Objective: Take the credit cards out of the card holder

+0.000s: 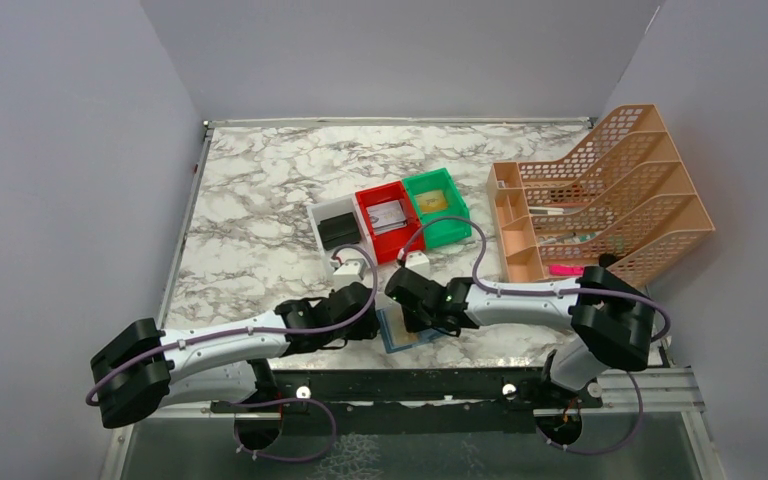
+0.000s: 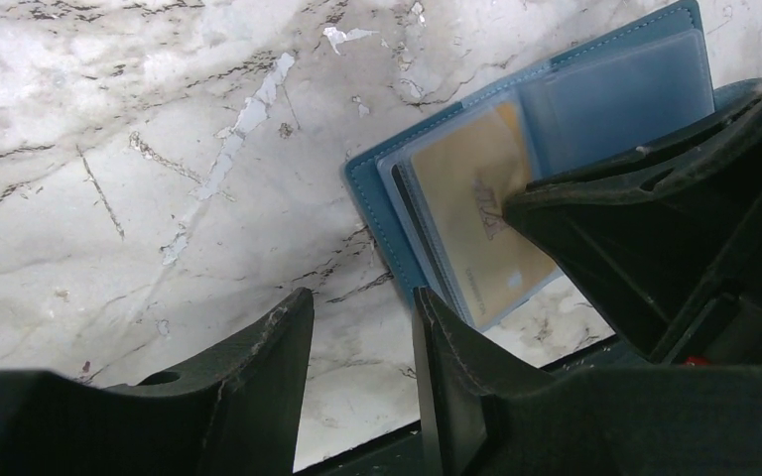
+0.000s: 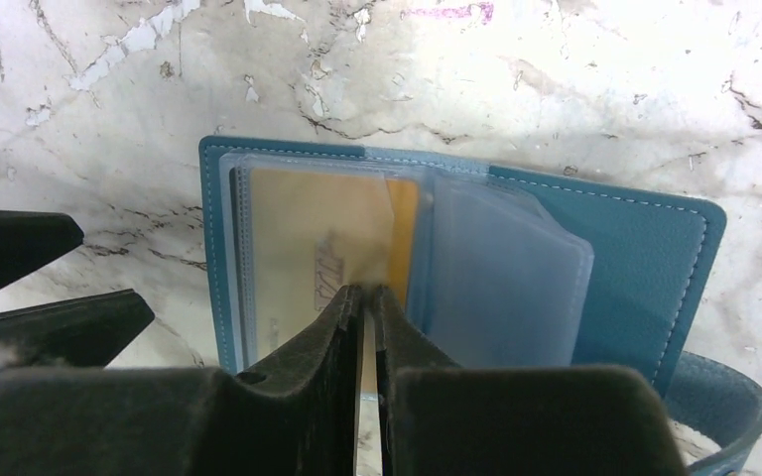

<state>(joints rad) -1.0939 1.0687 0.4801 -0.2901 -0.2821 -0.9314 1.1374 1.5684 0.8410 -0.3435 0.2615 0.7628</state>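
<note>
Close to the middle of the desk's [image 1: 260, 200] near edge: card holder [image 1: 405, 337], teal, spread open flat with its inside facing up. Inside it, a fan of clear plastic sleeves [image 3: 506, 278], and under the leftmost of them, as seen from the right wrist, a yellow credit card [image 3: 298, 228]. At the holder's lower right corner in that view, a curved strap [image 3: 724, 407] sticking out onto the marble.

Right gripper [image 3: 367, 293] reaching in from the right side of the desk, fingers drawn almost together with only a thin slit between, tips down on the sleeved yellow card. Cannot tell whether anything is pinched in that slit.

Left gripper [image 2: 362, 307] just beside the holder's left edge, low over the marble, fingers parted and released, only bare marble between them. From the left wrist, the holder [image 2: 387, 198] and the card [image 2: 466, 198] just past the fingertips, with the right gripper [image 2: 521, 203] resting on the card.

Farther back, near the desk's middle, three small bins side by side: a white one [image 1: 320, 215] with something black in it, a red one [image 1: 365, 200], a green one [image 1: 455, 232]. Along the right edge, a peach file rack [image 1: 610, 190].
</note>
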